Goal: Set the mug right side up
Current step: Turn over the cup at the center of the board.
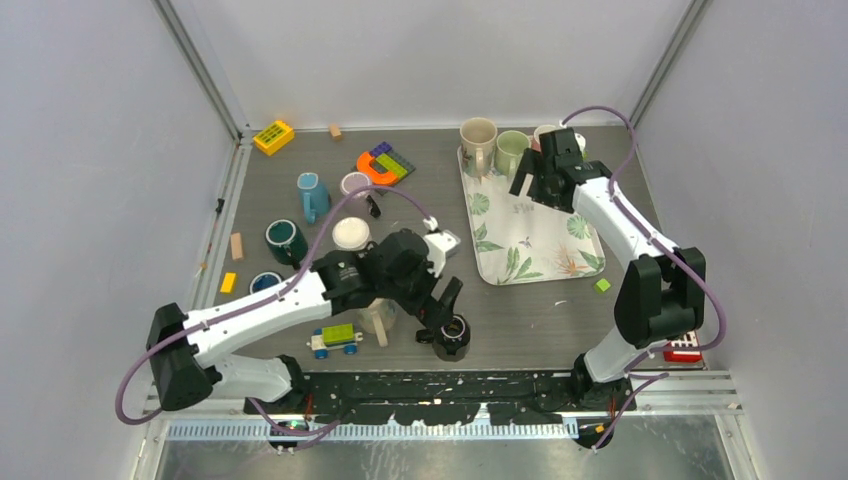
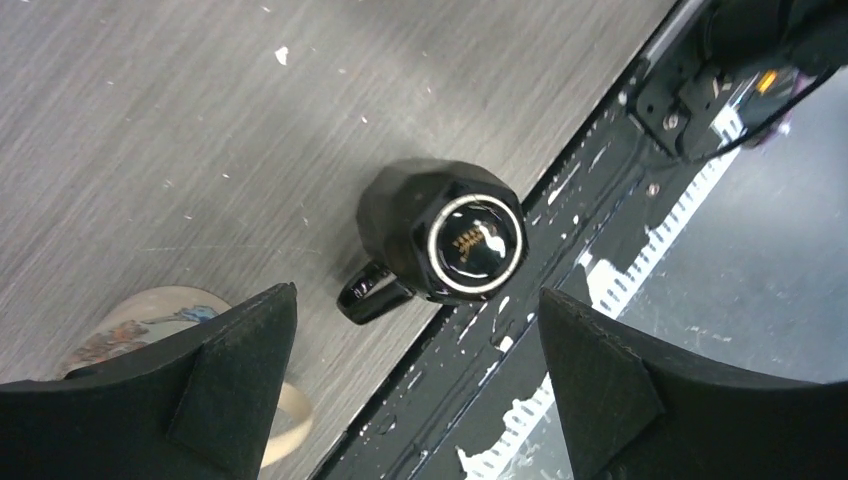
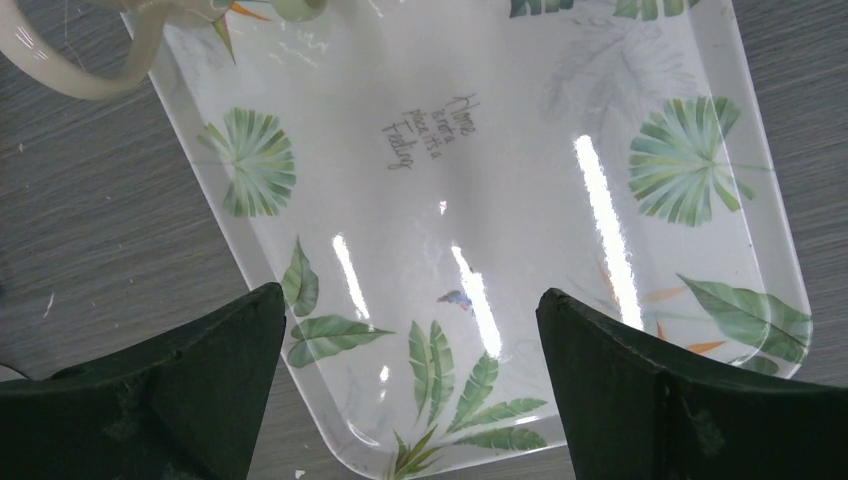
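Observation:
A black faceted mug (image 2: 440,235) stands upside down at the table's near edge, its white-ringed base facing up and its handle (image 2: 365,292) pointing toward the left finger. In the top view this mug (image 1: 452,338) sits just below my left gripper (image 1: 440,312). My left gripper (image 2: 420,370) hovers above it, open, with nothing between its fingers. My right gripper (image 1: 535,178) hangs open over the back of the leaf-printed tray (image 1: 530,250). In the right wrist view, only the tray (image 3: 480,200) lies under my right gripper (image 3: 410,380).
A cream mug (image 1: 478,140) and a green mug (image 1: 511,150) stand at the tray's back. A floral mug (image 2: 130,320) sits beside the left finger. Blue (image 1: 312,192) and dark green (image 1: 286,240) mugs, a toy car (image 1: 335,340) and blocks lie at the left. The black rail (image 1: 450,385) borders the front.

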### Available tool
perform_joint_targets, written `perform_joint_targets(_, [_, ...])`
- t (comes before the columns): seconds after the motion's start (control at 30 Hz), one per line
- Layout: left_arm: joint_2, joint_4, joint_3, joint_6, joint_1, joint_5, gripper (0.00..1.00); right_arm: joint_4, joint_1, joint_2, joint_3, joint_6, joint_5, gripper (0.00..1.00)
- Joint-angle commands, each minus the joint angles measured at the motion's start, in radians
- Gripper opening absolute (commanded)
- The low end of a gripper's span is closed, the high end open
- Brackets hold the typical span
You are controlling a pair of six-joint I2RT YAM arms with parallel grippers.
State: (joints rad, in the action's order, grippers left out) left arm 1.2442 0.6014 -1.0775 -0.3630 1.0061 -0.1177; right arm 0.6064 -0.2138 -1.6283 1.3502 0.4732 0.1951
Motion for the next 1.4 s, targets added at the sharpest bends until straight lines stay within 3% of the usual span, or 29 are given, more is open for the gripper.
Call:
perform_joint_targets(0.0, [0.033, 0.057, -0.055, 0.047, 0.104, 0.138, 0.92, -0.037, 0.004, 0.091, -0.025, 0.021, -0.002, 1.00])
perform_joint_targets(0.17, [0.116, 0.106, -0.101, 0.060, 0.209, 0.225, 0.93, -0.039, 0.006, 0.127, -0.060, 0.025, -0.002, 1.00])
perform_joint_targets(0.43, [0.208, 0.097, -0.136, 0.070, 0.247, 0.263, 0.95, -0.044, 0.006, 0.172, -0.112, 0.020, -0.024, 1.00])
perform_joint_targets(0.97, [0.341, 0.039, -0.167, 0.076, 0.247, 0.171, 0.96, -0.049, 0.005, 0.183, -0.126, 0.010, -0.025, 1.00])
perform_joint_targets(1.2, [0.390, 0.027, -0.181, 0.057, 0.230, 0.197, 0.95, -0.051, 0.008, 0.186, -0.129, 0.008, -0.026, 1.00])
perform_joint_targets(1.37, [0.411, 0.018, -0.182, -0.023, 0.172, 0.256, 0.84, -0.048, 0.009, 0.192, -0.127, 0.013, -0.039, 1.00])
